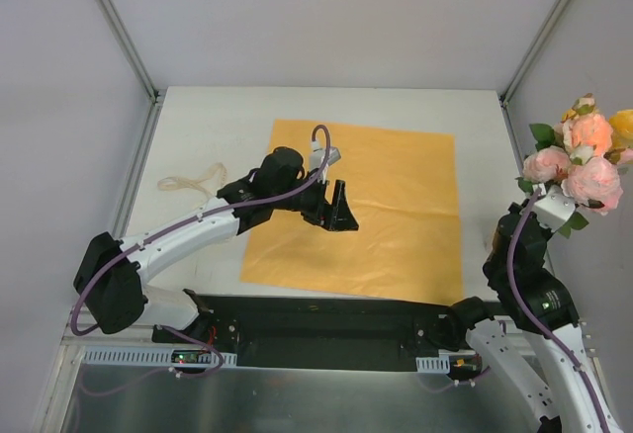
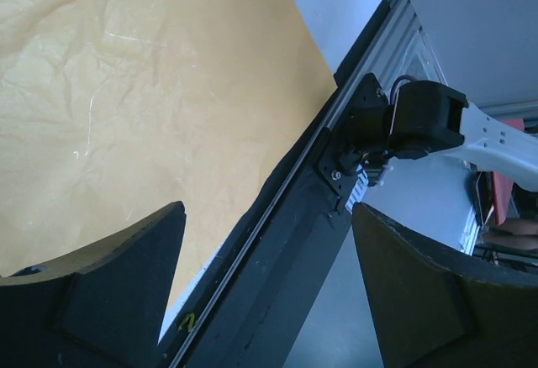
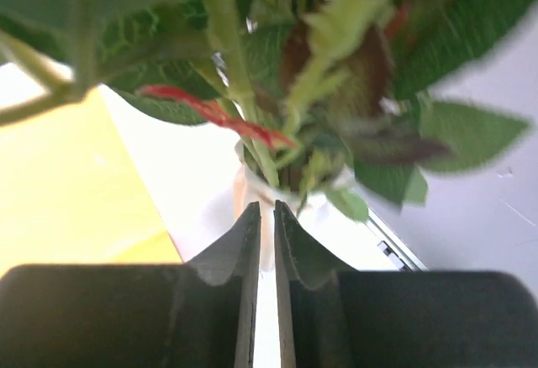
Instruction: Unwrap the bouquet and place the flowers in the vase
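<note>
The orange paper sheet [image 1: 396,206] [image 2: 126,91] lies spread flat on the table with no flowers on it. The pink and yellow flowers [image 1: 584,156] stand at the right edge, and their green stems and leaves [image 3: 277,74] go down into the white vase [image 3: 245,200]. The vase is hidden in the top view. My right gripper [image 1: 566,217] [image 3: 266,210] sits just in front of the vase, below the leaves. Its jaws are a narrow slit apart with nothing between them. My left gripper [image 1: 341,211] [image 2: 269,217] hovers wide open and empty over the sheet's near part.
The cream ribbon [image 1: 193,181] lies loose on the table left of the sheet. A black rail [image 2: 277,242] runs along the near edge, where the arm bases are bolted. Enclosure walls with metal posts [image 1: 119,28] close in the sides.
</note>
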Controlling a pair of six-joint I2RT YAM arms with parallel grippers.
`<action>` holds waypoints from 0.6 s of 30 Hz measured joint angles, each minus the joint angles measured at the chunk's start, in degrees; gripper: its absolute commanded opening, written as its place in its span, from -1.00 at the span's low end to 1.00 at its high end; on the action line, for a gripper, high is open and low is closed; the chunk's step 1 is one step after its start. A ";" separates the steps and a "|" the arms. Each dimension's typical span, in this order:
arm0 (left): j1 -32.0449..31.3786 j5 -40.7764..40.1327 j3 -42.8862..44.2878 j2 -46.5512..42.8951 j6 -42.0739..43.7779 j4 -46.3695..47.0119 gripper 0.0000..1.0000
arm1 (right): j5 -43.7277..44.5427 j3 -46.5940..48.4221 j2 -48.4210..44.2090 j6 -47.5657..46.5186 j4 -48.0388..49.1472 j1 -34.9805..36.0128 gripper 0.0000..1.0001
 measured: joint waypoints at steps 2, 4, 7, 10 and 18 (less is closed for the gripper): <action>-0.02 0.00 0.39 0.33 -0.04 0.00 0.58 | 0.48 -0.07 0.00 0.24 -0.68 0.00 -0.67; -0.02 0.00 0.66 0.37 -0.15 0.02 0.58 | 1.07 -0.07 -0.13 0.63 -1.25 0.00 -0.60; 0.00 0.00 1.01 0.37 -0.37 0.04 0.58 | 1.84 -0.04 -1.05 1.42 -2.54 0.00 -0.60; -0.11 0.02 1.31 0.52 -0.70 0.02 0.59 | 2.54 0.04 -1.97 1.70 -3.34 0.00 -0.64; -1.05 0.13 3.32 3.67 -1.33 0.02 0.58 | 3.30 1.09 -3.69 1.70 -4.85 0.00 -0.16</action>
